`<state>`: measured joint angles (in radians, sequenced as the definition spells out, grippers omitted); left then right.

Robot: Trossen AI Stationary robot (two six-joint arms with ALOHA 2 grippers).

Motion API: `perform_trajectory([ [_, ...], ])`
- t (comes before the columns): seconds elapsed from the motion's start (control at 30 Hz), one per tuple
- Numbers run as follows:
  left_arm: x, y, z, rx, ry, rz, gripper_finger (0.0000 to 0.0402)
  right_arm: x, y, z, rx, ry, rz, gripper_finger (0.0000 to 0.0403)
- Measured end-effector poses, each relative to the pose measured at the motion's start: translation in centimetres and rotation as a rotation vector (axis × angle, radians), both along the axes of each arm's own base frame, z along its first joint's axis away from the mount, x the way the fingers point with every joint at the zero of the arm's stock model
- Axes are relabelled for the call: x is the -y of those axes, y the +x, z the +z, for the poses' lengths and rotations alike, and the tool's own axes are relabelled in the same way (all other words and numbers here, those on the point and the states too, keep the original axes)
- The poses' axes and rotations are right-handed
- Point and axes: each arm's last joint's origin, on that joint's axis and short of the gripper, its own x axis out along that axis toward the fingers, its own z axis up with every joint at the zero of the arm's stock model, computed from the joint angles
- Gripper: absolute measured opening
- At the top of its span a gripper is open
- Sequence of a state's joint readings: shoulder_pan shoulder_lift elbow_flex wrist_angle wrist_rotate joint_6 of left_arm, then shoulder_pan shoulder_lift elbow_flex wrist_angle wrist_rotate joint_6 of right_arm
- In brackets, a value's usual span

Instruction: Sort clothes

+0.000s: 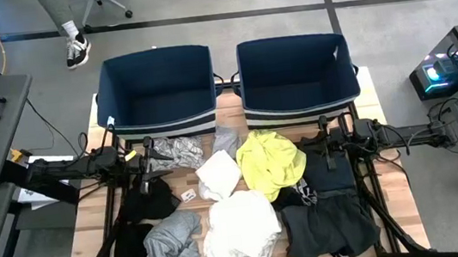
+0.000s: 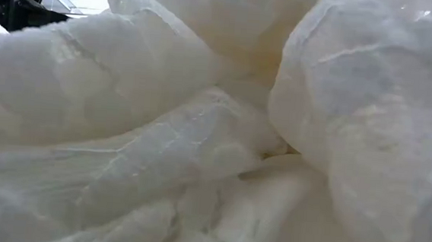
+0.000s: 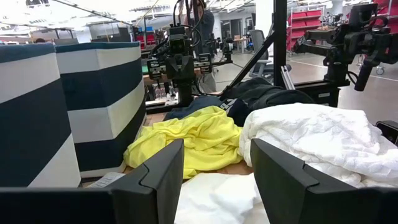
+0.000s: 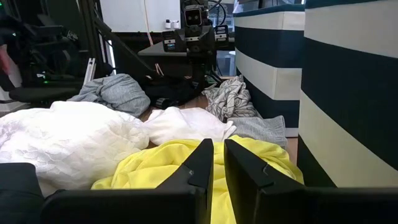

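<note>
Clothes lie spread on the wooden table: a neon yellow garment, a large white one, a small white one, a grey-white patterned one, a grey one, black ones and dark ones. My left gripper is open and empty, low at the table's left, pointing right. My right gripper is shut and empty, low at the table's right, pointing left over the yellow garment. The white garment fills the low view.
Two navy fabric bins with white stripes stand open side by side at the table's far edge. A small tag lies between the clothes. A person's shoe shows on the floor beyond the table.
</note>
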<state>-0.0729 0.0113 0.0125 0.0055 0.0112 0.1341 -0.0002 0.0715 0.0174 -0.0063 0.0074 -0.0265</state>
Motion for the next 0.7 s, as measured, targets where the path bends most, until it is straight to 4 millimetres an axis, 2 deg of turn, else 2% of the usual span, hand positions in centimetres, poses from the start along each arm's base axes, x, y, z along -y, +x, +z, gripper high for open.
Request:
perform_trajectory([
  [0.27, 0.0, 0.0, 0.0, 0.001, 0.009, 0.001, 0.0170, 0.0, 0.0, 0.0, 0.002, -0.001, -0.004, 0.0028],
  [0.4, 0.0, 0.0, 0.0, 0.001, 0.006, -0.001, 0.0170, 0.2, 0.0, 0.4, 0.039, 0.025, -0.068, 0.0028],
  [0.47, 0.0, 0.0, 0.0, 0.003, 0.003, -0.001, 0.0170, 0.2, 0.0, 0.8, 0.093, 0.139, -0.065, 0.0028],
  [0.63, 0.0, -0.1, 1.0, 0.099, -0.045, -0.005, 0.0170, 0.2, -0.4, 3.2, 0.355, 0.717, 0.008, 0.0028],
  [0.7, 0.0, -0.1, 1.3, 0.129, -0.039, -0.005, 0.0170, 0.2, -0.6, 3.9, 0.430, 0.780, 0.039, 0.0028],
])
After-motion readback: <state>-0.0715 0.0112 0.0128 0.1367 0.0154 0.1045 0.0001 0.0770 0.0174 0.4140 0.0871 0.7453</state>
